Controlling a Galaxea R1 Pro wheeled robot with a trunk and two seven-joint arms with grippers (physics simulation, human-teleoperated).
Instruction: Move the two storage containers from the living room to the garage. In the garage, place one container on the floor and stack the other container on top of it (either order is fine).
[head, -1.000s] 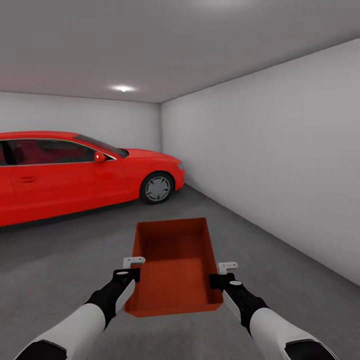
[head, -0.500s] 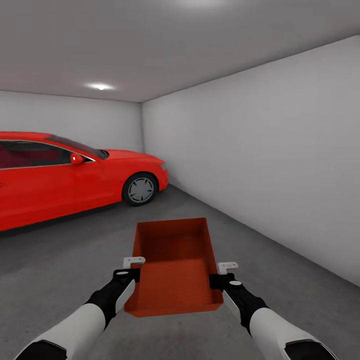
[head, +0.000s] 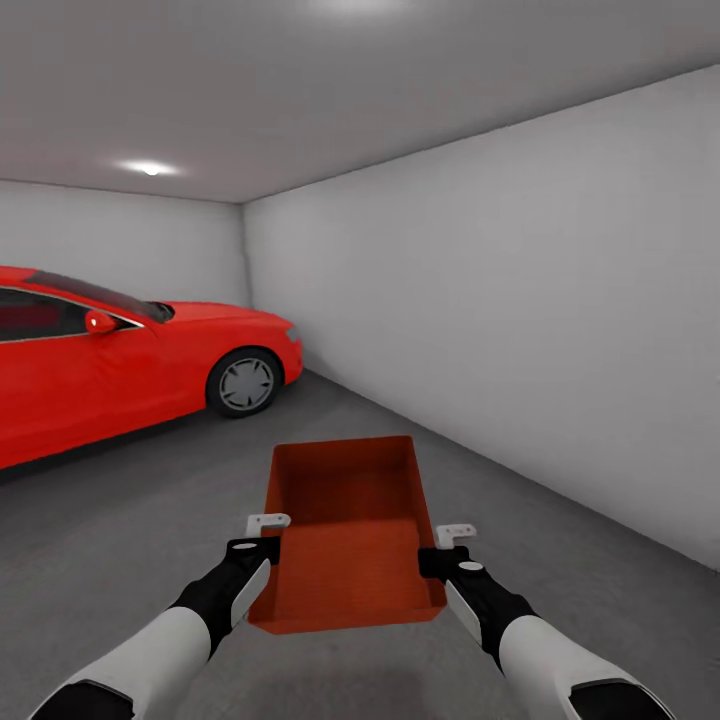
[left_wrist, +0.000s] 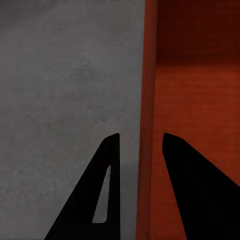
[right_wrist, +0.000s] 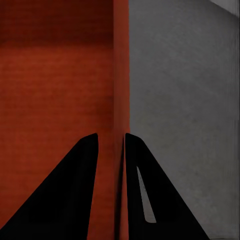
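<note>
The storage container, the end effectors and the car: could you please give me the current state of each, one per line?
storage container: empty, upright, held off the floor between both arms.
left end effector: shut on the container's left wall, one finger inside, one outside.
right end effector: shut on the container's right wall, one finger inside, one outside.
red car: parked by the far wall, doors closed.
</note>
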